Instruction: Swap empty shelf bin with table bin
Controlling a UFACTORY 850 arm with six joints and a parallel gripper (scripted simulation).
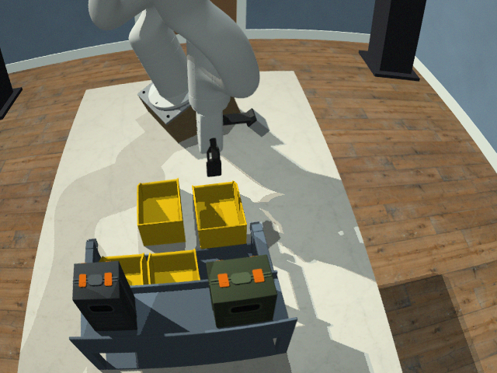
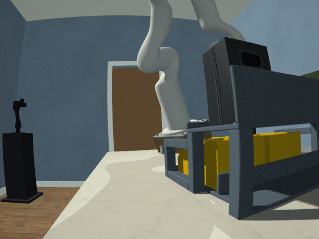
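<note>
Two open yellow bins stand on the table in front of the shelf [image 1: 180,305]: a left bin [image 1: 159,210] and a right bin [image 1: 218,214]. The right bin's near end lies against the shelf's front at the free right-hand place [image 1: 227,252]; I cannot tell if it rests on the lip. Parts inside either bin are not discernible. Two more yellow bins [image 1: 124,268] [image 1: 173,266] sit in the shelf's left and middle places. My gripper [image 1: 213,169] is open and empty, hanging above the table just beyond the right bin's far wall. In the exterior view the gripper is hidden behind the shelf [image 2: 240,167].
A dark grey closed case [image 1: 102,294] [image 2: 230,77] and a green closed case [image 1: 242,291] stand on the shelf's top board. The robot base [image 1: 168,104] is at the table's far end.
</note>
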